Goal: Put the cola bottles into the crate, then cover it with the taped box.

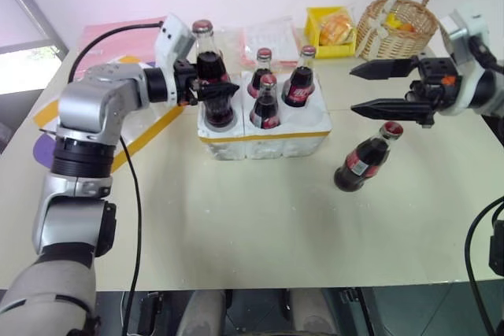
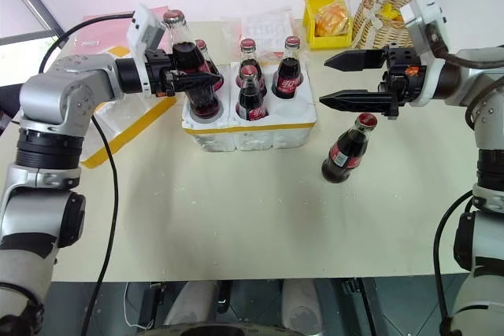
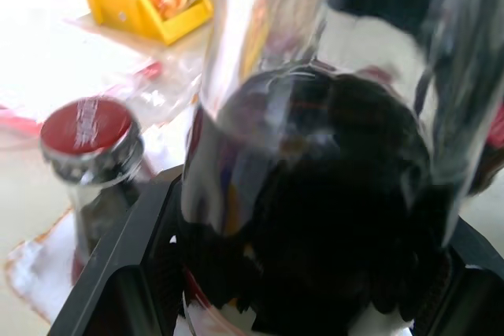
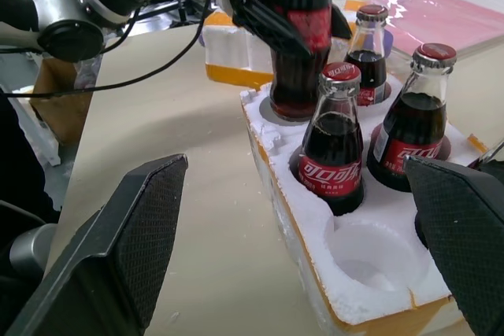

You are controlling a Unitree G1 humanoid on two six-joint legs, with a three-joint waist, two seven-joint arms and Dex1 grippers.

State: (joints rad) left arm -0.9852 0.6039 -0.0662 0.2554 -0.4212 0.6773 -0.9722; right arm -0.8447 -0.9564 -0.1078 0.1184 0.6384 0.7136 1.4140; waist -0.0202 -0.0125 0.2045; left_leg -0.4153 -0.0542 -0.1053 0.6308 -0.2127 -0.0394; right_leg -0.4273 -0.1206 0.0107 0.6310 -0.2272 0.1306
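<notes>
My left gripper [image 1: 214, 86] is shut on a cola bottle [image 1: 209, 68], held upright with its base at the front left well of the crate [image 1: 264, 138]. The crate is a low white foam tray with a yellow band. Three more cola bottles [image 1: 266, 104] stand in its middle and right wells, and another cap [image 2: 201, 45] peeks out behind the held bottle. The front right well [image 4: 370, 257] is empty. A last cola bottle [image 1: 362, 159] stands on the table right of the crate. My right gripper [image 1: 351, 90] hovers open just above it. The taped box [image 2: 126, 127] lies under my left arm.
At the back of the table are a yellow bin [image 1: 319, 41] with a snack pack, a wicker basket [image 1: 398, 29], clear plastic bags [image 1: 268, 33] and a flat pink package [image 1: 118, 37]. The table's near half is bare.
</notes>
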